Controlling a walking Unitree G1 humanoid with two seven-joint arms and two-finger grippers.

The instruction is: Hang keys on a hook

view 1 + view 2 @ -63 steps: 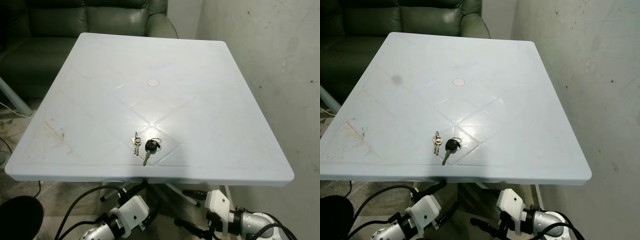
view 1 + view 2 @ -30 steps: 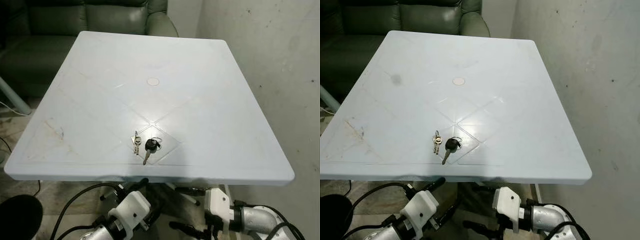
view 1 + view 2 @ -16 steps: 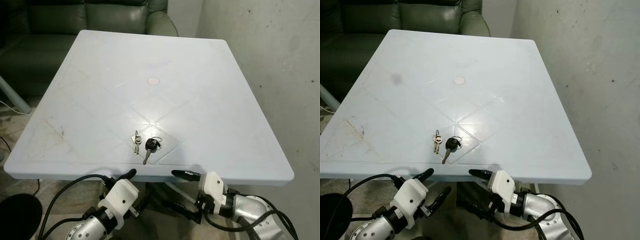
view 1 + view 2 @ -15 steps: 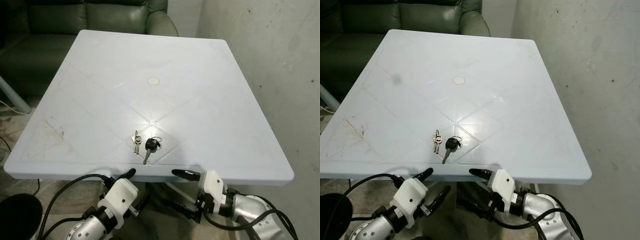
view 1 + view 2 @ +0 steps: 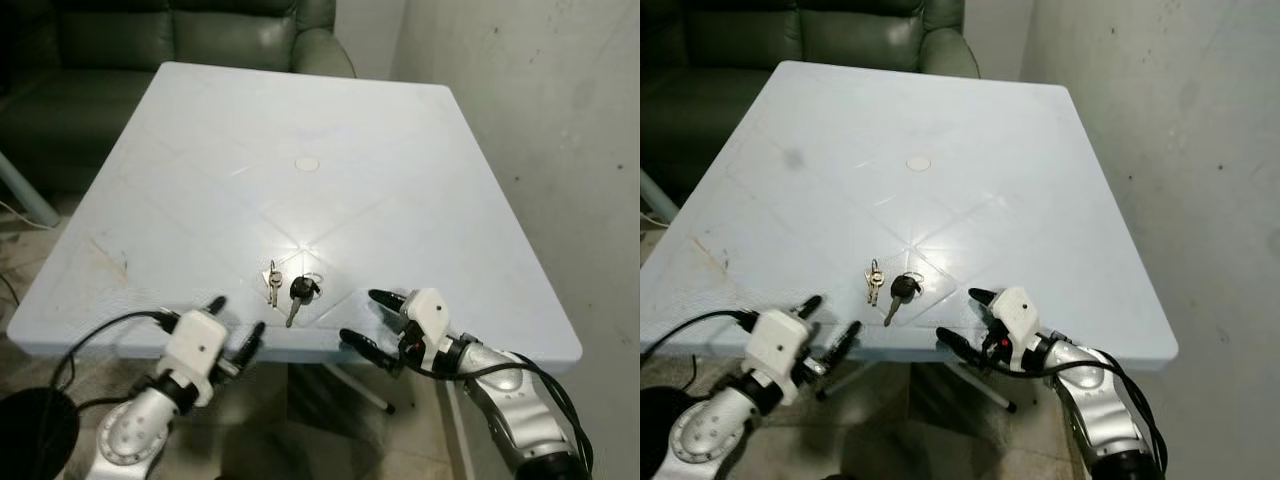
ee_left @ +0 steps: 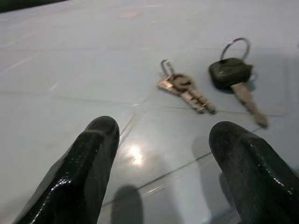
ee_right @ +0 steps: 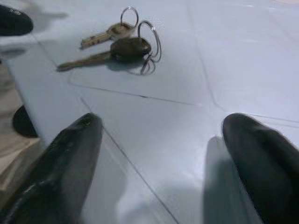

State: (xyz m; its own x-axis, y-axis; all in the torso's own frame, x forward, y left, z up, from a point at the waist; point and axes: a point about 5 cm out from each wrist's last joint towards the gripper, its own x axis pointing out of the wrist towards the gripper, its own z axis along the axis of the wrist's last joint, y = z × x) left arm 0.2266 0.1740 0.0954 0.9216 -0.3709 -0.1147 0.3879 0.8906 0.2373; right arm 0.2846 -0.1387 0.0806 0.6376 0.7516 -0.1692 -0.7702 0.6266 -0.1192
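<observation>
Two small brass keys on a ring [image 5: 272, 285] and a black-headed key with rings [image 5: 298, 293] lie side by side on the pale blue plastic table [image 5: 300, 120], close to its front edge. My left gripper [image 5: 236, 317] is open at the table's front edge, just left of the keys and a little nearer than them. My right gripper [image 5: 361, 316] is open over the front edge, just right of the keys. Neither touches them. The left wrist view looks past its fingers [image 6: 93, 149] at the small keys [image 6: 184, 91]. The right wrist view shows the black key [image 7: 126, 49] ahead.
A dark green sofa [image 5: 200, 30] stands behind the table. A bare grey wall [image 5: 560, 120] runs close along the table's right side. A black cable [image 5: 110, 330] loops off the left arm, and a black round object [image 5: 30, 440] sits on the floor at lower left.
Both arms have risen from under the table's front edge. Their open fingers now reach up over the edge on either side of the keys. The keys have not moved.
</observation>
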